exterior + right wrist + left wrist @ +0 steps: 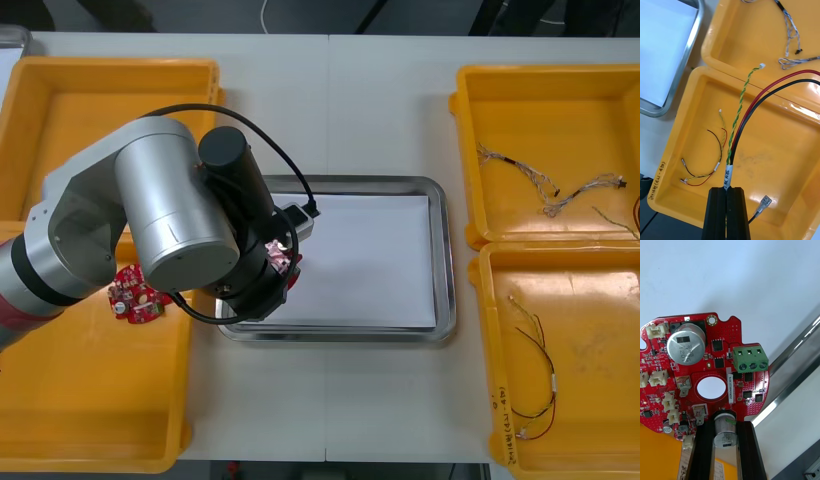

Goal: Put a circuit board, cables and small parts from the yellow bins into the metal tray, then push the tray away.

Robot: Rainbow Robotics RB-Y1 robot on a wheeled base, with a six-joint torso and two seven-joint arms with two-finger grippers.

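Left gripper hangs over the left end of the metal tray in the front view, gripping a round red circuit board. Right wrist view: the right gripper pinches a cable bundle above a yellow bin. Left wrist view: the fingers clamp the board's edge over the tray's white inside.

Light table with a metal tray midway between two pairs of yellow bins

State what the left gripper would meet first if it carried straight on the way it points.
Probably the metal tray's white inside: the left gripper, shut on a red circuit board, points at it near the rim; depth unclear.
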